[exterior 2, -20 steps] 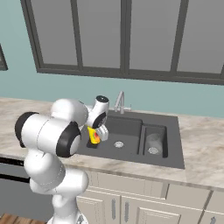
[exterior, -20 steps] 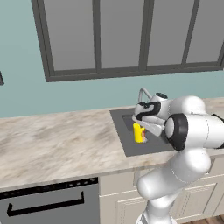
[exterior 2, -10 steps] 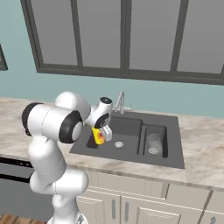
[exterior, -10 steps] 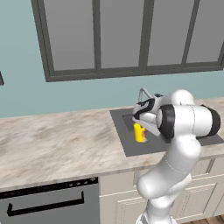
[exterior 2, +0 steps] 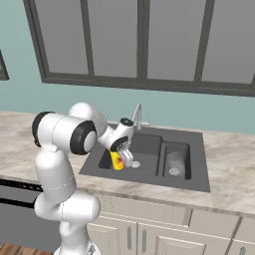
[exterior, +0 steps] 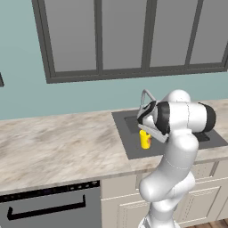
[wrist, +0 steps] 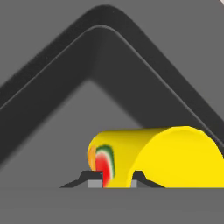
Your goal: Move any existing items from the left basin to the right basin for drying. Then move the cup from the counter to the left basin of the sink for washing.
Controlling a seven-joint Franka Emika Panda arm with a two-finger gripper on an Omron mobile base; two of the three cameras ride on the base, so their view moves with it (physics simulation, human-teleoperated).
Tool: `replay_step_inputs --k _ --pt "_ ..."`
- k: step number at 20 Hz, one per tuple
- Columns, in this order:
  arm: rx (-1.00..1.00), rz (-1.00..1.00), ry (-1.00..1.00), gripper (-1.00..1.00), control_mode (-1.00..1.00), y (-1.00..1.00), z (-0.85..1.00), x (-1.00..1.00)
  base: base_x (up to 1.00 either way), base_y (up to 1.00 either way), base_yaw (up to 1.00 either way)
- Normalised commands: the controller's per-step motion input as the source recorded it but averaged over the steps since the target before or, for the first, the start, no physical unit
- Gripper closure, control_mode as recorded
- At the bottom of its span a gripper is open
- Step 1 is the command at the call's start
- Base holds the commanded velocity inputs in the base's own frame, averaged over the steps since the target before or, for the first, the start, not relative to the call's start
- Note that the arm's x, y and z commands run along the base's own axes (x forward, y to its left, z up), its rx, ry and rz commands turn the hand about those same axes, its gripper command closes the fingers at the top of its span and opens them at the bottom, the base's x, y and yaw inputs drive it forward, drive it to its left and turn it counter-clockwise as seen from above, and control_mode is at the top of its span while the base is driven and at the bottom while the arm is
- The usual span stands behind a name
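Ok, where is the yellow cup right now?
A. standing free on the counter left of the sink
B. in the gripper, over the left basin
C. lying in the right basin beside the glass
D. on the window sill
B: the gripper is shut on the yellow cup, carried low over the left basin, while the pale glass sits in the right basin.

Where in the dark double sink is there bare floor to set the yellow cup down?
The left basin has bare floor behind and right of the small yellow cup, up to its silver drain. It is crowded at the front-left corner, where the tool grips the cup. The right basin holds a pale glassy object.
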Motion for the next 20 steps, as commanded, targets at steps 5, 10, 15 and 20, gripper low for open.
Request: replay_step_inputs --k 5,10,15,20 --pt "-0.02 0.00 -0.09 1.00 -1.00 0.01 -0.29 0.07 0.00 0.00 0.00" --pt "0.00 0.00 -0.09 -1.00 -1.00 0.00 -0.04 0.14 0.00 0.00 0.00" --pt "0.00 0.00 -0.13 -1.00 -1.00 0.00 0.00 0.11 0.00 0.00 0.00" --pt "0.00 0.00 -0.10 -1.00 -1.00 0.00 0.00 0.02 0.00 0.00 0.00"
